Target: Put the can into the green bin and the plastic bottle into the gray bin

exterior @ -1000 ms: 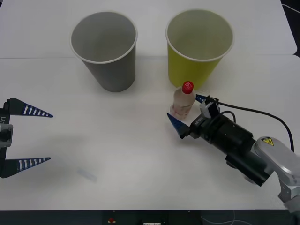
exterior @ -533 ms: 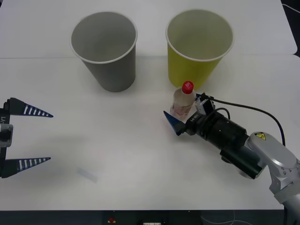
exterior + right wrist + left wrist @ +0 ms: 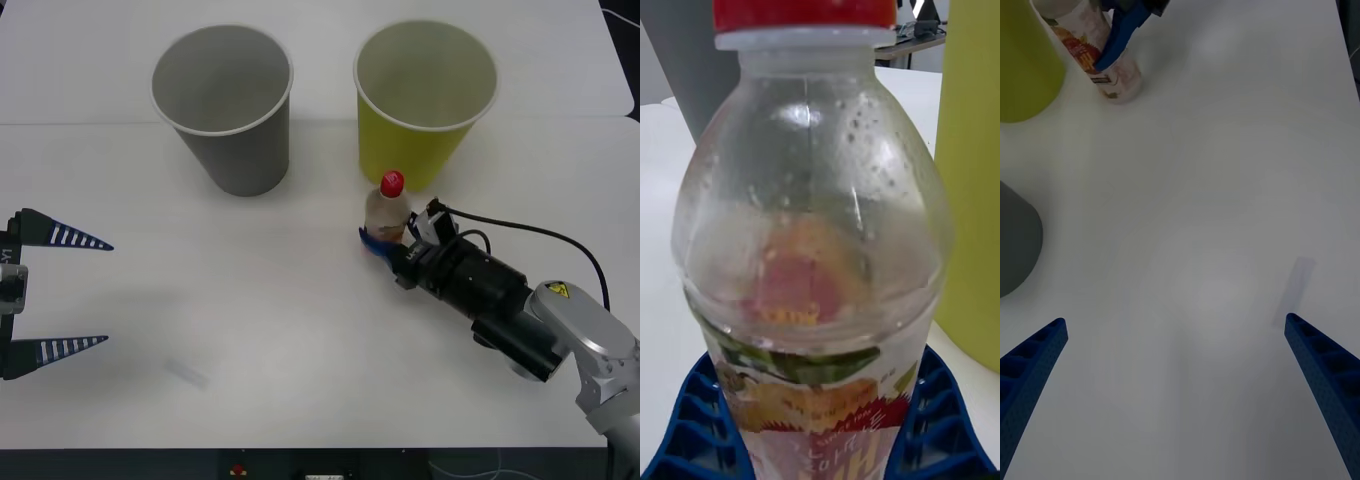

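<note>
L gripper [image 3: 60,292] parked at the near-left edge of the bench [image 3: 300,330], jaws spread wide, nothing between them; idle, well apart from the task items, prob. kept clear so the R arm has room. Small pale strip of tape or film [image 3: 186,373] lies flat on the bench just beside it, not part of the task. Gray bin [image 3: 222,105] upright at back-left, inside looks empty as far as the front view shows. Green bin [image 3: 425,100] upright at back-right, w/ nothing visible in it; no can seen on the bench. Plastic bottle [image 3: 388,210] stands upright just in front of the green bin, near its base, red cap up. R gripper [image 3: 392,243] comes in low from the near-right w/ blue fingers [image 3: 704,420] pressed on both sides of the lower label, so jaws closed on the bottle; low grip prob. chosen to keep it vertical for the lift. Bottle base appears to rest on the bench. Judgement: grasp phase, carry to the gray bin not yet begun; route runs leftward past the green bin, so clip risk on its rim.
</note>
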Controlling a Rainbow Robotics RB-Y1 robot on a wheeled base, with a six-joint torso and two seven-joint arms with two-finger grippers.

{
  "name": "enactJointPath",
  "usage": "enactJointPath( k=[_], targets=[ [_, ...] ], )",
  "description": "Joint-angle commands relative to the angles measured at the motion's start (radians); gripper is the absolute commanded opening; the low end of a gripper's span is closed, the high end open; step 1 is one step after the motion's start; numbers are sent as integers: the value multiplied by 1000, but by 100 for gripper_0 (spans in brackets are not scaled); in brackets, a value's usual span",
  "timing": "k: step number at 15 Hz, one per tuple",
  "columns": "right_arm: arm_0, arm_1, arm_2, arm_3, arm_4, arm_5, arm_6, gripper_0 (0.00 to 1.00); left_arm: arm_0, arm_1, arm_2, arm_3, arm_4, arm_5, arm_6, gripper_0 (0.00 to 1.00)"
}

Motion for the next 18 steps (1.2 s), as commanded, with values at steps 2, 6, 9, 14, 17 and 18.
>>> enactJointPath(
  k=[2,6,9,14,17,18],
  targets=[
    [-1,-13,-9,-3,-1,-45,1,0,0,0,0,0,0,0,0,100],
    [0,-68,-11,-40,-25,-121,-25,0,0,0,0,0,0,0,0,100],
    [0,-120,-8,-64,-53,-182,-93,0,0,0,0,0,0,0,0,100],
    [3,-253,-8,-164,-30,-254,-298,0,0,0,0,0,0,0,0,100],
    [6,-361,-8,-279,81,-259,-478,0,0,0,0,0,0,0,0,100],
    [8,-393,-12,-314,116,-260,-537,0,0,0,0,0,0,0,0,100]
  ],
)
